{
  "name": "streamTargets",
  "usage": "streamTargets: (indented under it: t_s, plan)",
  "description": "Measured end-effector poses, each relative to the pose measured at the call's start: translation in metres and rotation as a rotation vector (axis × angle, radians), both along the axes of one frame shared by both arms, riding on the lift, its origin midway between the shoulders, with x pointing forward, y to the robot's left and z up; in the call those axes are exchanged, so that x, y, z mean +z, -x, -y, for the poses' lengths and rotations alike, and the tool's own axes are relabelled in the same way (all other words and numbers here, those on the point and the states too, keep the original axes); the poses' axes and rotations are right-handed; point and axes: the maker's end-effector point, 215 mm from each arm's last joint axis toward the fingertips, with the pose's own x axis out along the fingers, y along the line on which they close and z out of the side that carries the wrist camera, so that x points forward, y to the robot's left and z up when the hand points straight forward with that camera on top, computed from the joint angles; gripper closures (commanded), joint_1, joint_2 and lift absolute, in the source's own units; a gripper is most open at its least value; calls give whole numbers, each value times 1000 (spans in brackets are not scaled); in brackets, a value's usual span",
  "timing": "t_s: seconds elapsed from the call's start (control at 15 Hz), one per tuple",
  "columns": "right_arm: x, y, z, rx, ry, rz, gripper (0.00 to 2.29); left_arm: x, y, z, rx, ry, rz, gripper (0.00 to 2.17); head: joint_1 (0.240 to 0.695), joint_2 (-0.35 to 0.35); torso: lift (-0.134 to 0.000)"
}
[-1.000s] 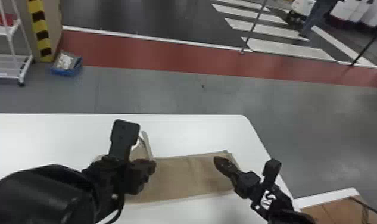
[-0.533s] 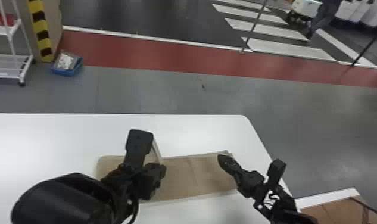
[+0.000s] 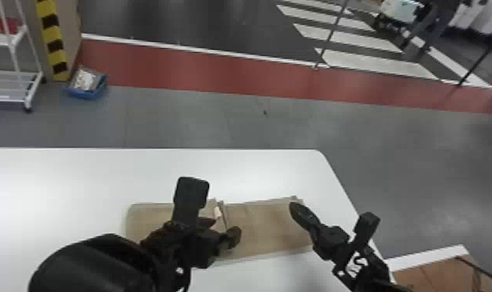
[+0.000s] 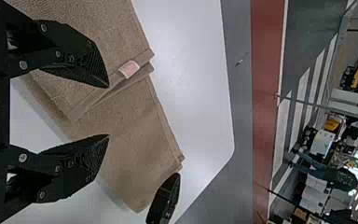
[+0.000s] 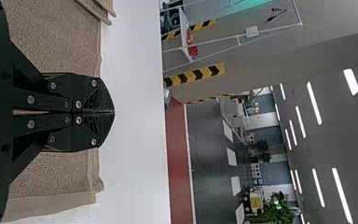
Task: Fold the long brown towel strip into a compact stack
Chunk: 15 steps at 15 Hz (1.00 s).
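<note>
The brown towel strip (image 3: 264, 227) lies across the table, its left part folded over so that a layered edge with a small pale label (image 4: 129, 69) crosses its middle. My left gripper (image 3: 226, 228) is over that edge; in the left wrist view the left gripper (image 4: 107, 111) stands open, its fingers apart above the cloth. At the towel's right end is my right gripper (image 3: 294, 206). Seen from its own wrist, the right gripper (image 5: 113, 112) has both fingertips together, with the brown cloth (image 5: 56, 172) behind them and none visibly pinched.
The white table (image 3: 256, 171) ends in a rounded corner at the back right. A cardboard box (image 3: 439, 275) stands beyond its right edge. On the floor further off are a blue bin (image 3: 87, 83) and a white rack (image 3: 21, 83).
My left gripper has moved right and opened, letting go of the towel layer that stood raised beside it; that layer now lies down. The right gripper has shifted only slightly.
</note>
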Motion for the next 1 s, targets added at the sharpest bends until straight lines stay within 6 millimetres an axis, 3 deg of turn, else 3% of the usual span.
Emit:
streamTargets:
  t_s: [0.2,0.33,0.53,0.6,0.73,0.8,1.0]
  plan:
    - [-5,9,-21,-9,-77,-34,1136,12,-1,-6,18,19,10,19,695,-350,0]
    - [-8,12,-41,-27,-112,-66,788,14,-11,-26,48,-17,50,22,695,-350,0]
    - [-7,11,-85,-30,-102,-115,758,-2,-37,-97,111,-125,119,33,695,-350,0]
    - [-6,9,-103,-23,-84,-128,532,-4,-49,-125,139,-154,152,36,695,-350,0]
    - [-7,4,-134,-9,-42,-155,522,0,-71,-172,187,-173,236,60,695,-289,0]
    - [-10,3,-146,-3,-16,-169,522,2,-76,-188,202,-163,262,87,695,-225,0]
    - [-20,2,-164,-11,52,-227,525,9,-86,-233,263,-132,334,90,695,-157,0]
